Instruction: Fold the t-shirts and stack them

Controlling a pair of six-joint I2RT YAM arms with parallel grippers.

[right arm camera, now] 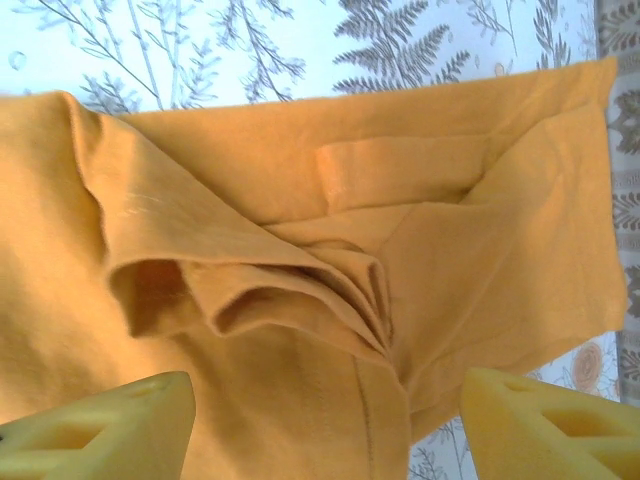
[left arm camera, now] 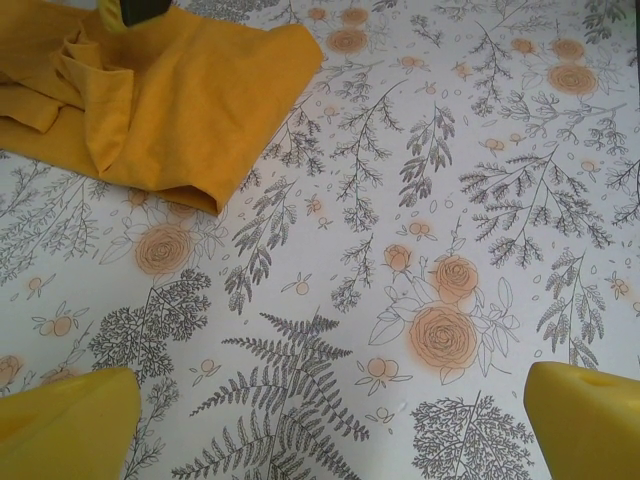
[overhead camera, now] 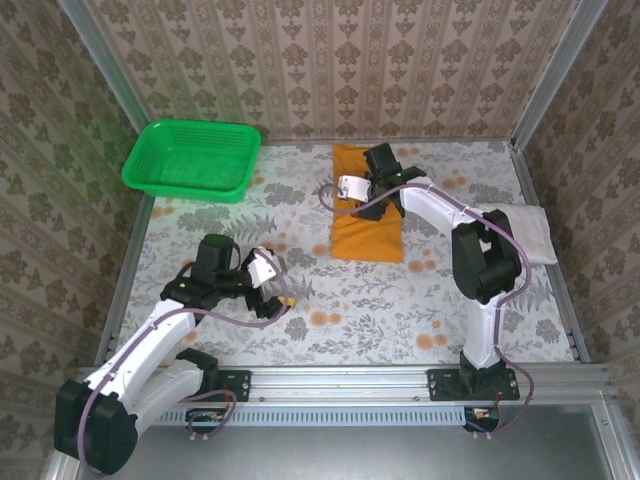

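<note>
Counter (overhead camera: 330, 320) in floral print beneath everything. Nearest, left hand (overhead camera: 270, 292), off to the near left of the mustard-orange t-shirt (overhead camera: 366, 238) and well apart from it, fingers (left arm camera: 62, 420) spread wide over bare print, nothing between them. Orange t-shirt itself folded into a narrow oblong, long axis running near to far, near end toward the arm bases. Right hand (overhead camera: 373, 172) directly above the far half of that oblong, yellow fingers (right arm camera: 100, 420) parted on either side of a bunched ridge of cloth, seemingly gripping nothing. White t-shirt (overhead camera: 527, 235) flat to the right of the orange one, level with its near end, well apart from it, close beside the right arm's elbow; folded or not, hard to tell from above. Green basket (overhead camera: 190, 160) far off to the orange t-shirt's left, at the back. Orange fold probably finished or nearly so. Coming move likely turning on the white t-shirt's rightward offset: right arm much the nearer, left arm on the wrong side of the orange oblong. From above: whole outline and both garments, but creases hidden beneath the right hand. From the right wrist: those creases plainly, a loose pleat fanning from one seam, perhaps wanting a smoothing. From the left wrist: a near corner of the orange t-shirt, rumpled along its edge.
</note>
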